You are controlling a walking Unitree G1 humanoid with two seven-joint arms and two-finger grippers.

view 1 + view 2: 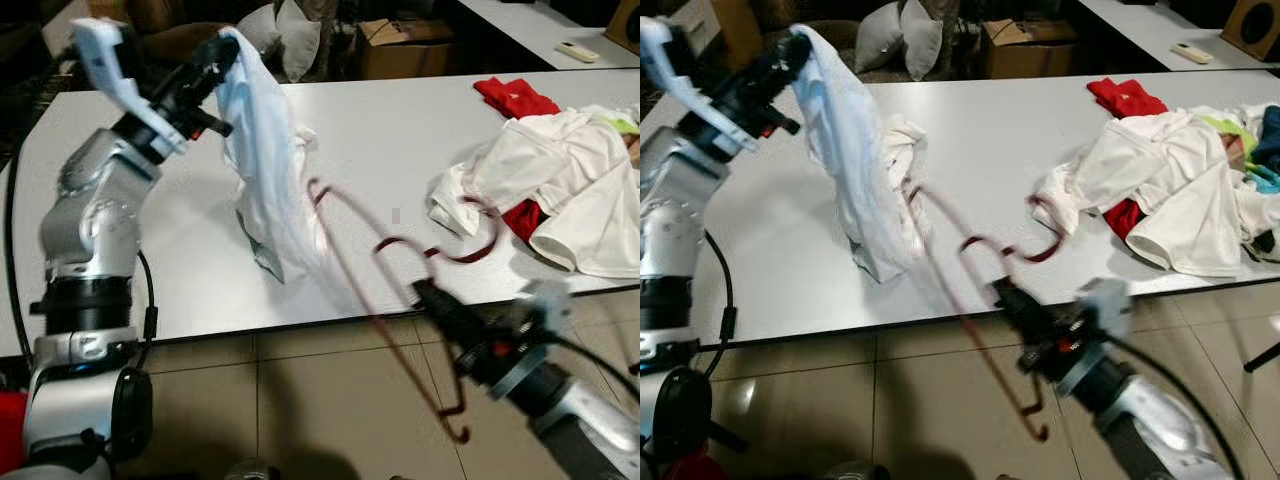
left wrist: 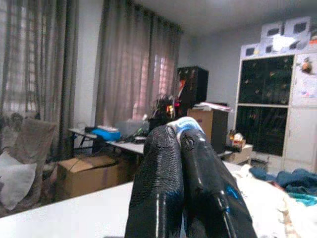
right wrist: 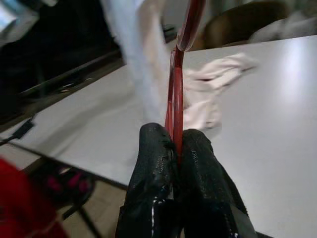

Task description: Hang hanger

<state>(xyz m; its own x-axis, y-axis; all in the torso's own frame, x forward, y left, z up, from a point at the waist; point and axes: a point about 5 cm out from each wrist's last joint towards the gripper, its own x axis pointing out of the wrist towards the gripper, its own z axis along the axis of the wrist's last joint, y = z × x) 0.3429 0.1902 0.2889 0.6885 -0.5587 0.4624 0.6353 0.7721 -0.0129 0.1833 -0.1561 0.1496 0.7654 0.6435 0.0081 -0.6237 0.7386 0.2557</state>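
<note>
Right gripper (image 1: 422, 292) low in front of the table edge, fingers pinched tight on the dark red hanger (image 1: 345, 245) — blurred, one shoulder end hanging below over the tiled floor (image 1: 330, 400), far end poking into the white garment (image 1: 262, 160). Left gripper (image 1: 222, 52) raised over the white table (image 1: 400, 130), fingers closed on the top of that white garment, which hangs down to the tabletop. Pile of white and red clothes (image 1: 550, 180) lies at the table's right — well apart from the held garment.
</note>
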